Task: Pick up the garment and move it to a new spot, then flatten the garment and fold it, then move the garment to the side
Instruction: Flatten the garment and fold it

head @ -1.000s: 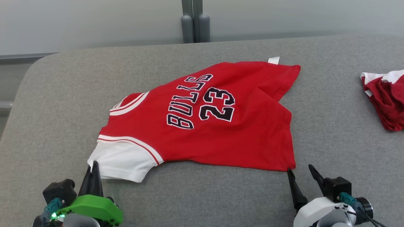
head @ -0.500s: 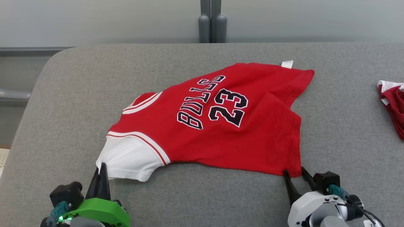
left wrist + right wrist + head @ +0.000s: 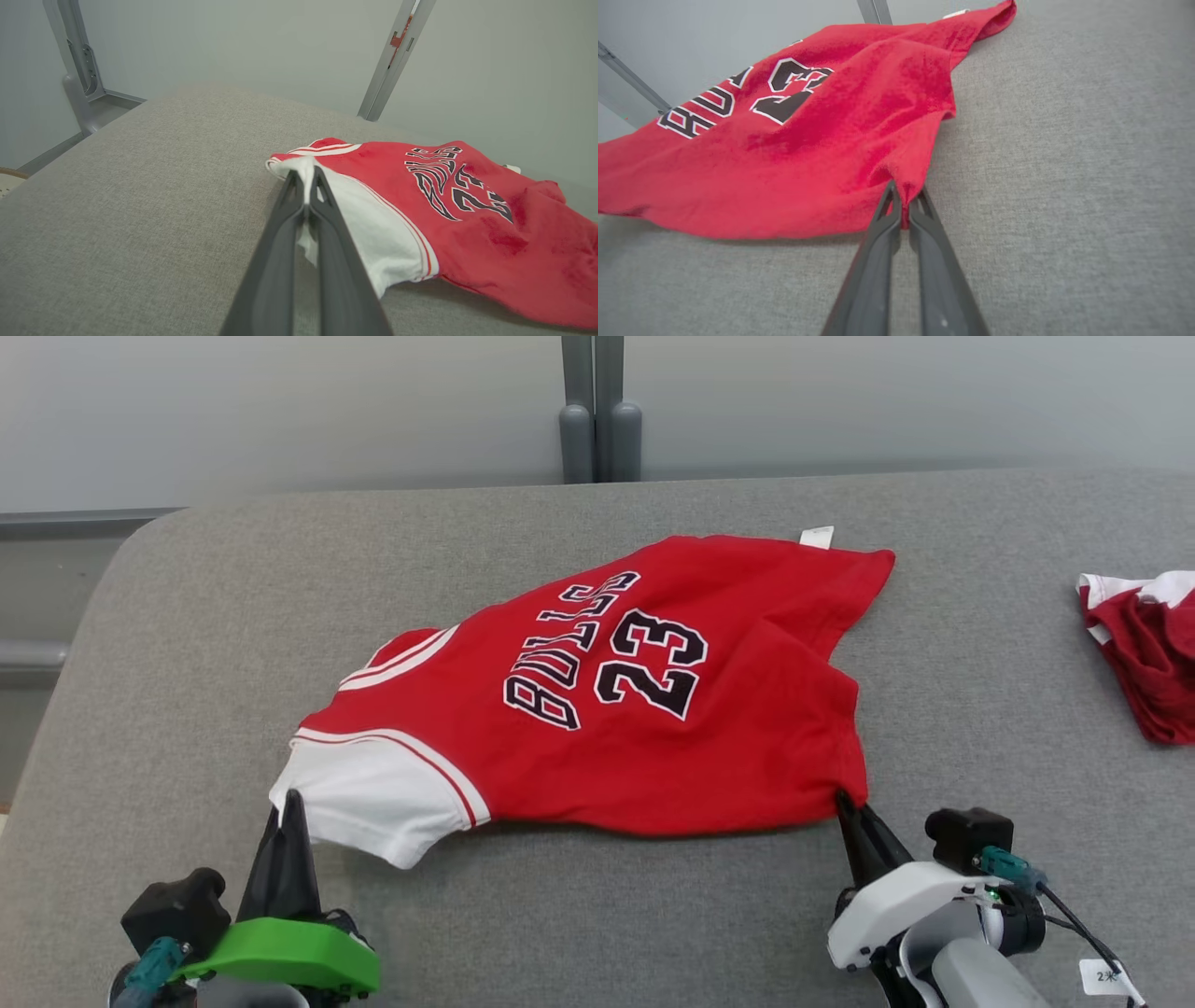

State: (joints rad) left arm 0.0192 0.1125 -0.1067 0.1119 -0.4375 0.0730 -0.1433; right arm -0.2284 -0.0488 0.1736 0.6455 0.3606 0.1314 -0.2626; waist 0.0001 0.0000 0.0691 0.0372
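The garment point(image 3: 616, 709) is a red jersey with white sleeves and black "BULLS 23" lettering, lying on the grey padded table point(image 3: 597, 915). My left gripper point(image 3: 285, 803) is shut on the edge of the near white sleeve point(image 3: 373, 807); in the left wrist view the white cloth point(image 3: 369, 228) is pinched between the fingertips of that gripper point(image 3: 306, 175). My right gripper point(image 3: 845, 800) is shut on the near right hem corner, and the right wrist view shows red fabric point(image 3: 808, 154) bunched in the tips of the gripper point(image 3: 903, 193).
A second red and white cloth point(image 3: 1144, 644) lies crumpled at the right edge of the table. A grey post point(image 3: 597, 415) stands behind the table against a pale wall. Bare grey surface lies in front of and to the left of the jersey.
My right gripper has moved forward onto the hem corner and closed on it. The left gripper has stayed shut on the sleeve. The head camera has shifted a little.
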